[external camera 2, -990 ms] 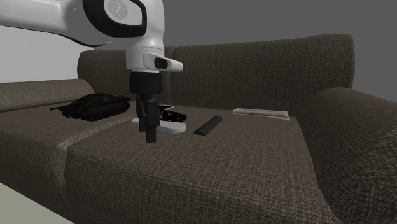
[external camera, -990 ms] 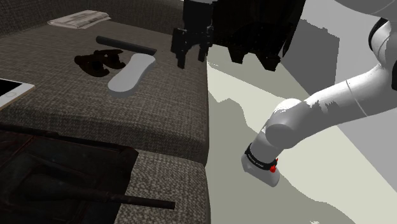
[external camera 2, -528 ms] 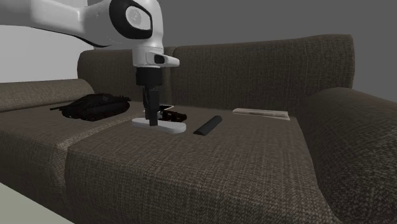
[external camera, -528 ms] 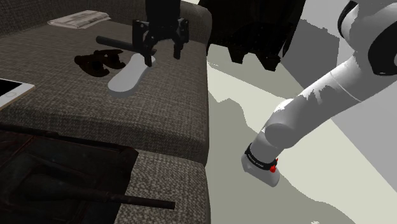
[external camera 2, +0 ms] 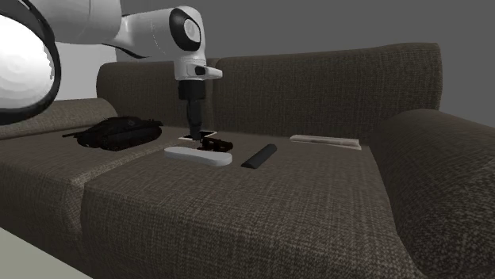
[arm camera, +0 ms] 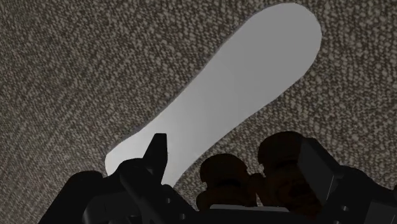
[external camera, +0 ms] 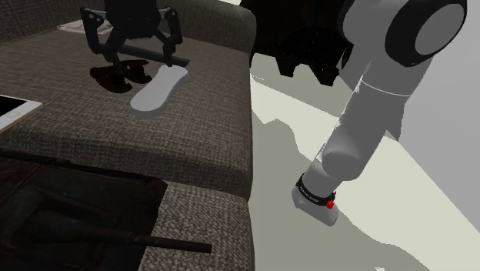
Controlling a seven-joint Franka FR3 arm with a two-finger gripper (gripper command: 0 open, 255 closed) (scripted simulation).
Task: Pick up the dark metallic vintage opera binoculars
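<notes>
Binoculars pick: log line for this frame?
phase=pre-grasp | tool=open, over binoculars | binoculars=lying on sofa seat, beside white oblong object | held=nothing

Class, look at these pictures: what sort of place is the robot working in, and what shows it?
Probably a living room. The work surface is a dark woven-fabric sofa with a backrest and padded armrest, and a folded newspaper and a slim black remote-like bar lie on its seat.

A pale oblong pad (external camera: 158,90) lies on the brown sofa (external camera: 115,142), a black bar (external camera 2: 259,156) near it.
</notes>
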